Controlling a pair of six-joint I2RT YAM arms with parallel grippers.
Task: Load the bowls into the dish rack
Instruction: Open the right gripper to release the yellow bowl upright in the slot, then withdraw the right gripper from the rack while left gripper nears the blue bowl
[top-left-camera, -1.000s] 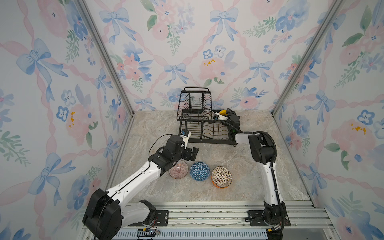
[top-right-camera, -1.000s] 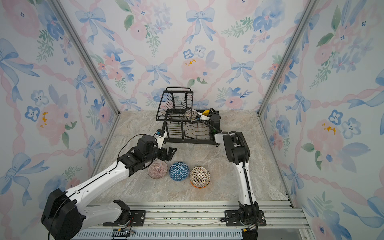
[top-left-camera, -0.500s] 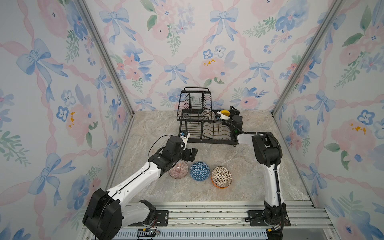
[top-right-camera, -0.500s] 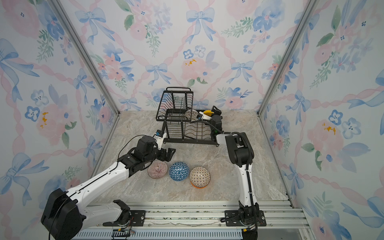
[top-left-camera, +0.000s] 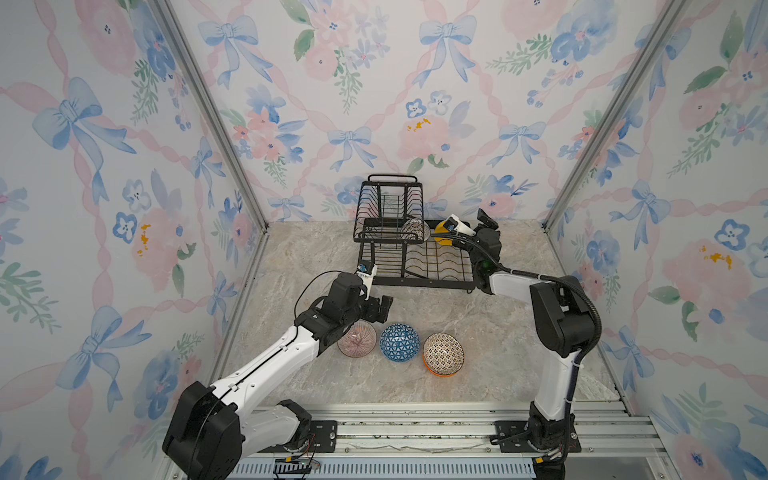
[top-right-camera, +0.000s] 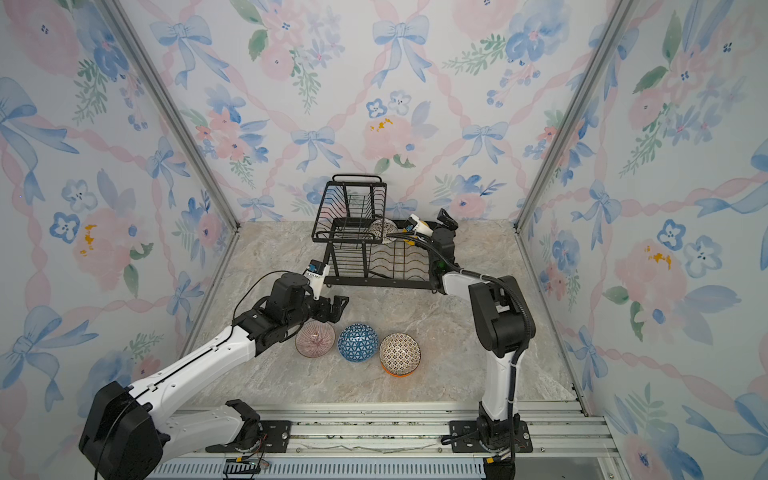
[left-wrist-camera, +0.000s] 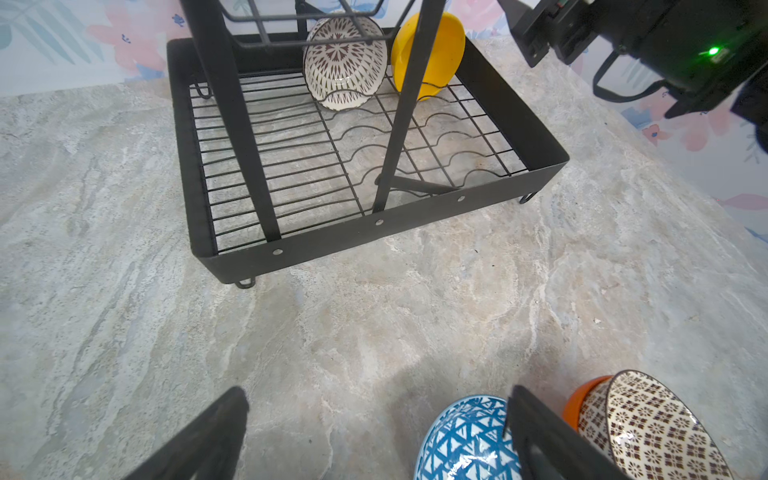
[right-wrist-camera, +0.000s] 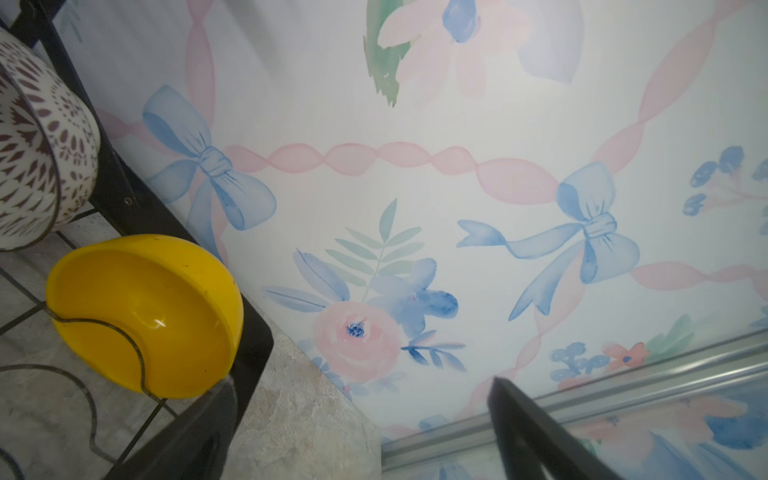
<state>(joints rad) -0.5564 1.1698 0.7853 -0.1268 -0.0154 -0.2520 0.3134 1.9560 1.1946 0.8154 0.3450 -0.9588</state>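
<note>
The black wire dish rack (top-left-camera: 417, 284) (top-right-camera: 376, 282) stands at the back of the table. A white dark-patterned bowl (left-wrist-camera: 345, 62) and a yellow bowl (right-wrist-camera: 141, 316) (left-wrist-camera: 432, 54) stand on edge at the back of its tray. My right gripper (top-left-camera: 471, 226) (right-wrist-camera: 361, 424) is open and empty beside the yellow bowl, at the rack's back right corner. In front of the rack lie a pinkish ribbed bowl (top-left-camera: 358, 341), a blue triangle bowl (top-left-camera: 400, 342) (left-wrist-camera: 461, 444) and a patterned white bowl (top-left-camera: 443, 354) nested in an orange one (left-wrist-camera: 582, 403). My left gripper (top-left-camera: 380, 309) (left-wrist-camera: 376, 415) hangs open just behind the pinkish and blue bowls, holding nothing.
The rack's raised basket tier (top-left-camera: 388, 208) with its loop handle sits over the tray's left part. Flowered walls close in the back and both sides. A metal rail (top-left-camera: 395, 424) carrying both arm bases runs along the front edge.
My right gripper has opened wider and drawn a little back from the yellow bowl, which stays in the rack. The left arm has barely moved.
</note>
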